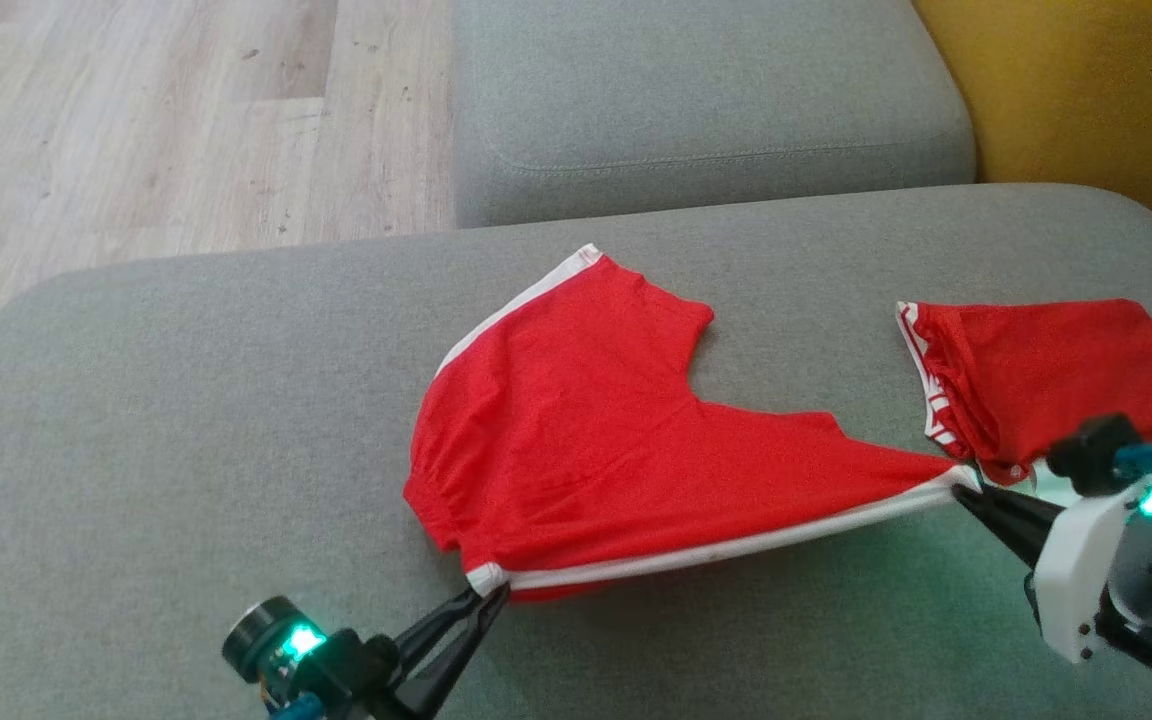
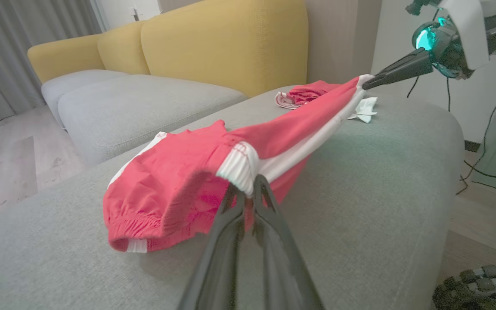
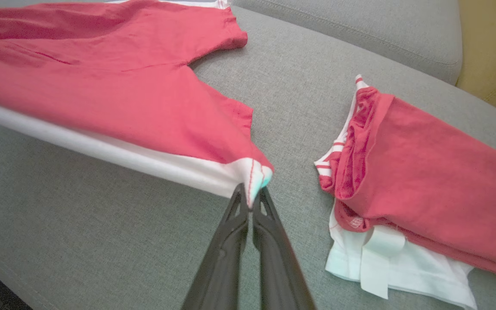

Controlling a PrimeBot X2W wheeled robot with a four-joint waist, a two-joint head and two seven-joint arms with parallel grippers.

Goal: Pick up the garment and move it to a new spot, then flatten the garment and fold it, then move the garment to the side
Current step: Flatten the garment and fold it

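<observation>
Red garment point(image 1: 586, 440), shorts w/ white side stripes, lies mid grey sofa cushion point(image 1: 186, 420), near edge lifted off the fabric. Left claw point(image 1: 489, 592) is clamped tight on the waist-end corner at near left. Right claw point(image 1: 966, 490) is pinched together on the leg-hem corner at right. White stripe runs taut btwn the two. Far leg lies flat on the cushion. Just right of the right claw: folded red cloth point(image 1: 1046, 375) atop a white cloth point(image 3: 385, 262). Wood floor point(image 1: 136, 120) far left, yellow backrest point(image 1: 1086, 90) far right.
</observation>
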